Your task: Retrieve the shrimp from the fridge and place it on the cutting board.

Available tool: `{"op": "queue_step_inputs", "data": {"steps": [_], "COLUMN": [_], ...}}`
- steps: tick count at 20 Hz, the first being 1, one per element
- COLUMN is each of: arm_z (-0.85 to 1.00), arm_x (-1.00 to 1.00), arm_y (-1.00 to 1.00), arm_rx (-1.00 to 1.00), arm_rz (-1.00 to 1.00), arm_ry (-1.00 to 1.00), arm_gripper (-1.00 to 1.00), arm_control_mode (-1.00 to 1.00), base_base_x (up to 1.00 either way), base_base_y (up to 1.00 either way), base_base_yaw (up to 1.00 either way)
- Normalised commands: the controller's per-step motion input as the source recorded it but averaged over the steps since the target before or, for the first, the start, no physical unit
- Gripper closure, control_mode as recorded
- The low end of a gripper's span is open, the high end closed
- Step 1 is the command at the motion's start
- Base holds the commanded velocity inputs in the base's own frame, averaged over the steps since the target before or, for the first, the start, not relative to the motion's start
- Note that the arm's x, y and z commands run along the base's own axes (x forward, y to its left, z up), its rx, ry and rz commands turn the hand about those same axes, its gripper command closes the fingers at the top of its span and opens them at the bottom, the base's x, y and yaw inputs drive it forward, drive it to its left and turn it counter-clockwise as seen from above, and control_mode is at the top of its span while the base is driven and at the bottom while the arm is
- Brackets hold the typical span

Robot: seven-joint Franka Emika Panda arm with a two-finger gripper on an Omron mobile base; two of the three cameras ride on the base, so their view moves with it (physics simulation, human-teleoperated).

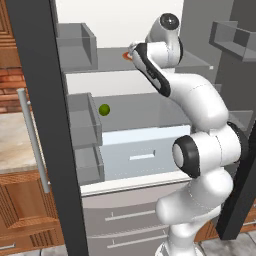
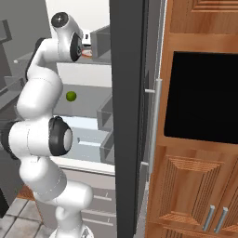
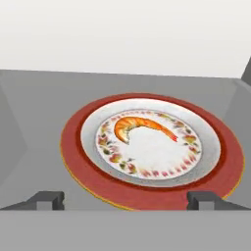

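Hovering with fingertips spread wide and empty, the end effector (image 3: 125, 200) faces a plate (image 3: 152, 193) on a fridge (image 1: 45, 125) shelf.
In the hand view, the dark fingertips (image 3: 49, 198) sit at 7 and 5 o'clock, just short of the plate's red rim. Beyond them, the shrimp (image 3: 139, 125) lies on the plate's white centre, toward 11 o'clock, untouched. Farther back rises the white inner wall. One shelf lower, a small green ball (image 1: 104, 109) rests.

The shrimp (image 3: 142, 125) lies on a red-rimmed plate (image 3: 78, 147) (grey shelf (image 3: 34, 122) beneath), claw (image 3: 126, 200) spread wide.
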Motion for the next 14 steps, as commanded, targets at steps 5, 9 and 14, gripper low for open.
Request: {"op": "queue_step_inputs", "data": {"steps": [5,9,14], "arm_z": [-0.03,-0.05,-0.13], "arm_x": [0.85,0.82,0.65], "arm_y": [0.00,0.00,0.00], "arm_rx": [-0.01,0.00,0.00], "arm_rz": [-0.05,-0.05,-0.04], "arm_ry": [0.09,0.06,0.04], "arm_gripper": [-1.00,-1.00,-1.00], "arm_control_mode": [-1.00,-1.00,-1.00], "base_base_x": [0.00,0.00,0.00], "base_base_y": [0.00,0.00,0.00], "base_base_yaw": [0.00,0.00,0.00]}}
